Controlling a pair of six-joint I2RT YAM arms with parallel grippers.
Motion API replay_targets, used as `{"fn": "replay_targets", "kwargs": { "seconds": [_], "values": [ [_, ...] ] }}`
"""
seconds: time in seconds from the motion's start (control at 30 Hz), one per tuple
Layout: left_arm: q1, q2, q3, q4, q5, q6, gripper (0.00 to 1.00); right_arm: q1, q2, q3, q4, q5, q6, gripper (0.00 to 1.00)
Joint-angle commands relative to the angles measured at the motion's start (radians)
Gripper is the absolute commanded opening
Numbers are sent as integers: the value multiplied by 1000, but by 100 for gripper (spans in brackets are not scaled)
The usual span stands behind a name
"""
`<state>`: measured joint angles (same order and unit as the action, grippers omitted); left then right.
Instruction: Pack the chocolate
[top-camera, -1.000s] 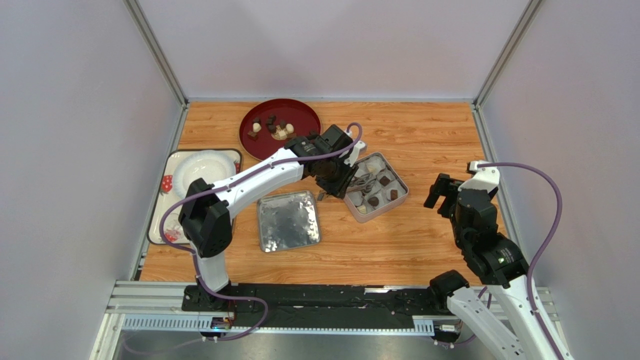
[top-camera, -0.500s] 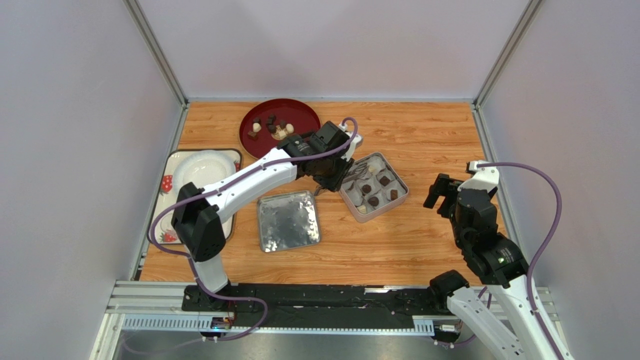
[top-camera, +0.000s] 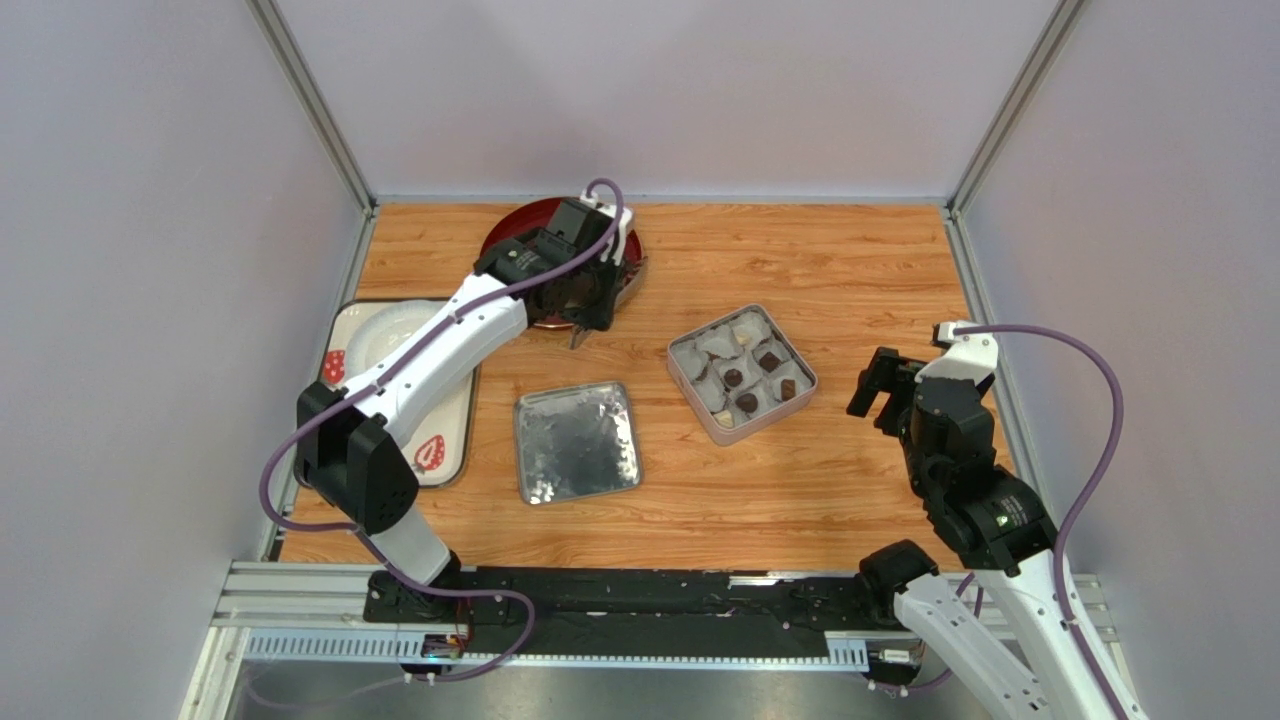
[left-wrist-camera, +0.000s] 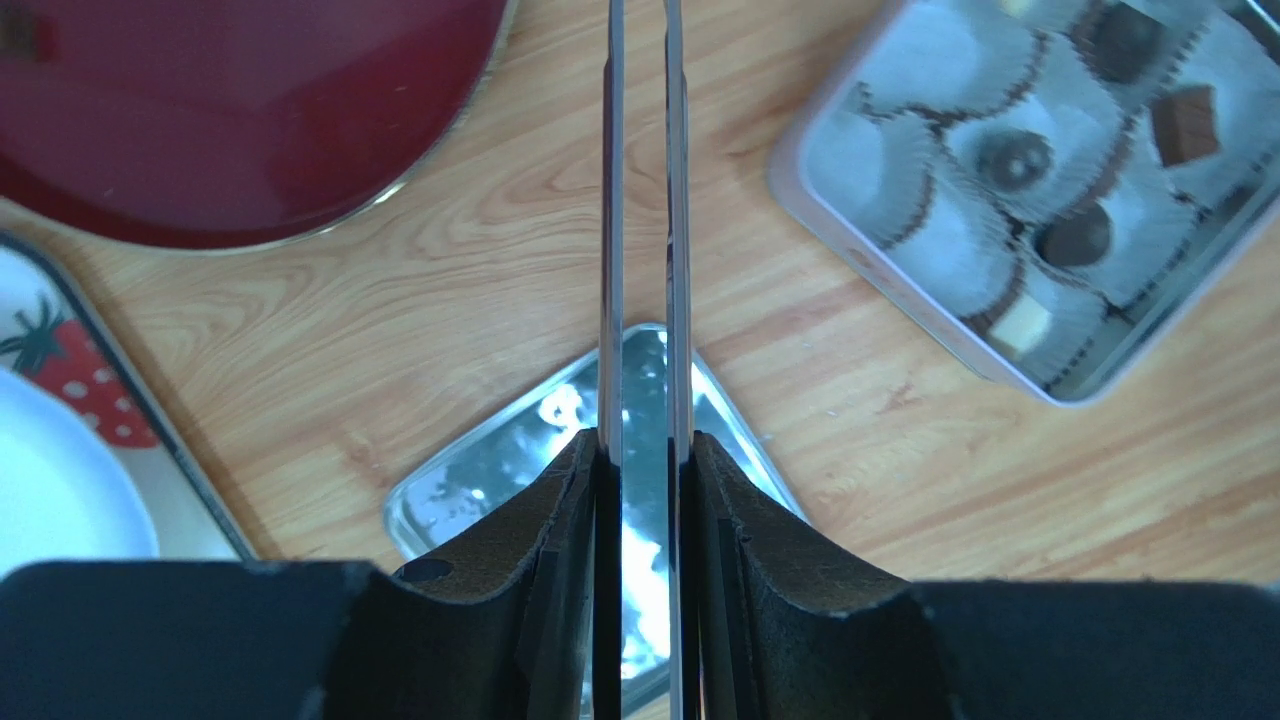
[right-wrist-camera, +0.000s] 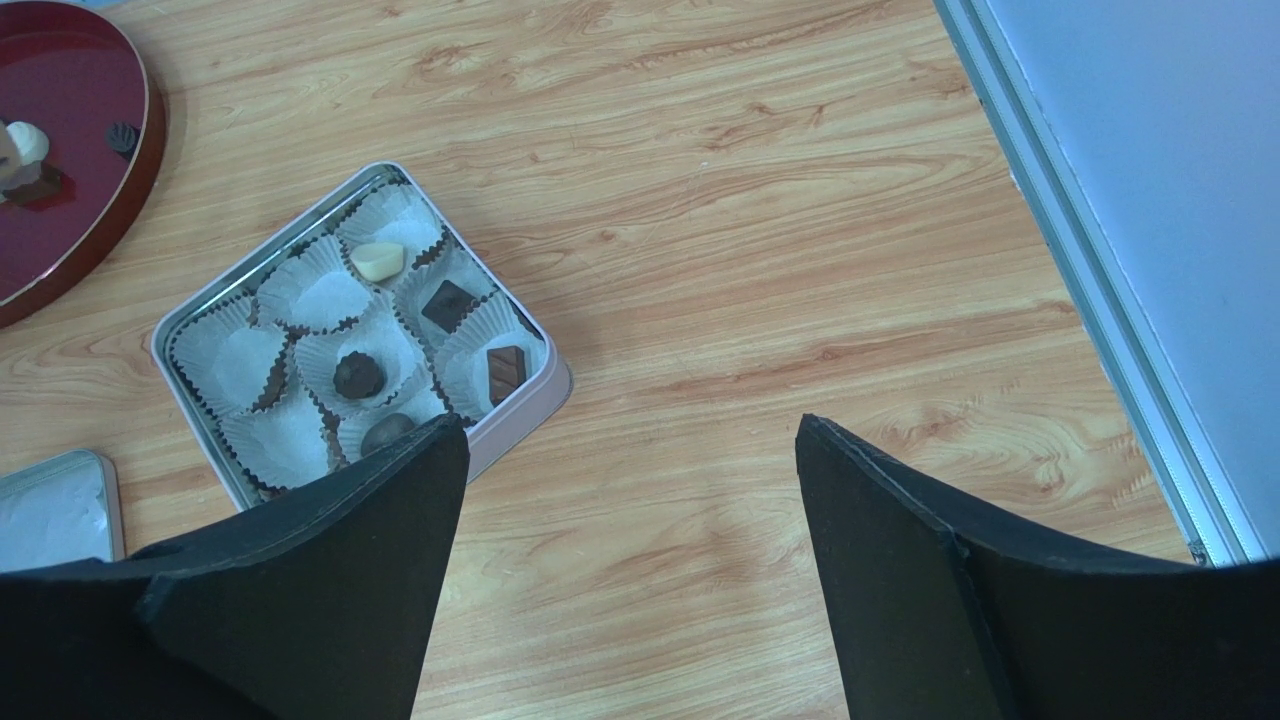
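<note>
The chocolate shows in two places. Several pieces (right-wrist-camera: 358, 375) sit in white paper cups inside the square tin (top-camera: 688, 371), dark ones and a cream one (right-wrist-camera: 377, 261). A few more pieces (right-wrist-camera: 23, 147) lie on the red plate (left-wrist-camera: 226, 120). My left gripper (top-camera: 579, 312) hangs over the plate's near edge, shut on thin metal tweezers (left-wrist-camera: 613, 225). The blades stand close together and their tips run out of the left wrist view. My right gripper (right-wrist-camera: 631, 428) is open and empty, high over bare wood to the right of the tin.
The tin's shiny lid (top-camera: 576, 440) lies flat in front of the plate. A white strawberry-print tray (top-camera: 436, 450) holding a white bowl (top-camera: 398, 338) sits at the left edge. Grey walls close in the table on three sides.
My left arm has swung from over the tin back and left to the red plate, carrying the tweezers. The right arm has not moved.
</note>
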<state>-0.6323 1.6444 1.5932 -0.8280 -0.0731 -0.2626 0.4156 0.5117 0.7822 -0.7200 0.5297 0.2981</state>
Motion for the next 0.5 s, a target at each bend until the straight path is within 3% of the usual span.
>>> {"fn": "replay_targets", "kwargs": {
  "seconds": [0.0, 0.47],
  "values": [
    [55, 8, 7, 20, -33, -36, 35, 0, 4, -1, 44, -4, -11, 84],
    [154, 195, 154, 87, -22, -70, 36, 0, 10, -3, 44, -4, -11, 84]
  ]
}}
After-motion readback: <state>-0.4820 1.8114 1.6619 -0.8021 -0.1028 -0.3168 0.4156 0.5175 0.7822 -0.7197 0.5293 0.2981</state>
